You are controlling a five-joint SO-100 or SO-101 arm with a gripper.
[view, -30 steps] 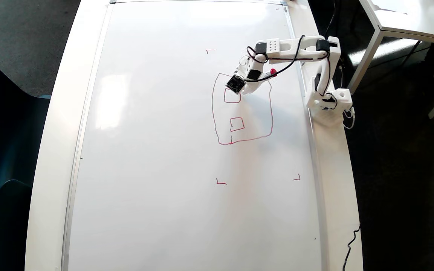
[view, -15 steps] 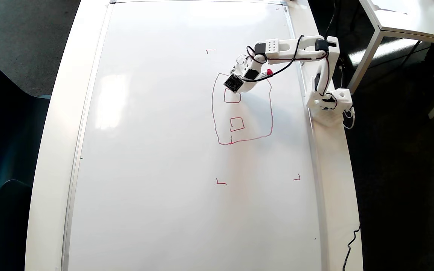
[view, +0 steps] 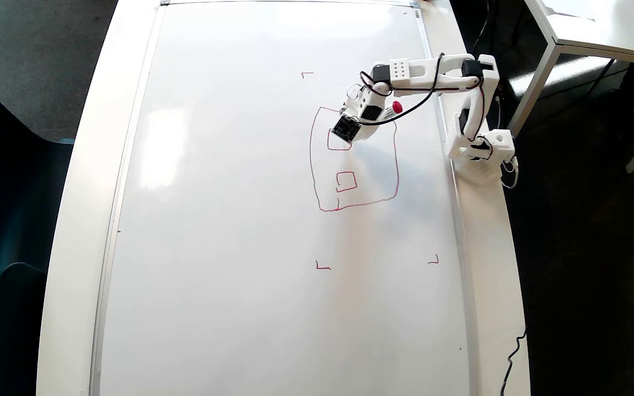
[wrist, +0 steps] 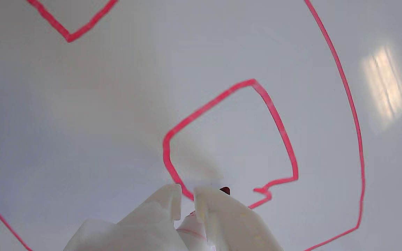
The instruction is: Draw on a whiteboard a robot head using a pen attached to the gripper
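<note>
The whiteboard (view: 229, 220) covers most of the table in the overhead view. The robot head (view: 311, 159) is a red rounded-square outline at its upper right, with two small squares inside. My gripper (view: 353, 132) hovers over the upper small square, shut on the pen (view: 397, 107), whose red cap end points back towards the arm. In the wrist view, the white fingers (wrist: 218, 209) close around the pen barrel. The dark red tip (wrist: 224, 190) hovers near the lower edge of the small red square (wrist: 253, 82), beside a short kink in the line.
The arm's base (view: 479, 148) sits on the white table strip right of the board. Red corner ticks (view: 322, 267) mark the board around the drawing. Another white desk (view: 597, 27) stands at the top right, a dark chair (view: 9, 192) at the left, and a cable (view: 515, 352) lies at the lower right.
The gripper and pen shifted slightly left over the upper small square, then came back right and a little towards the lower one. The drawn lines look the same.
</note>
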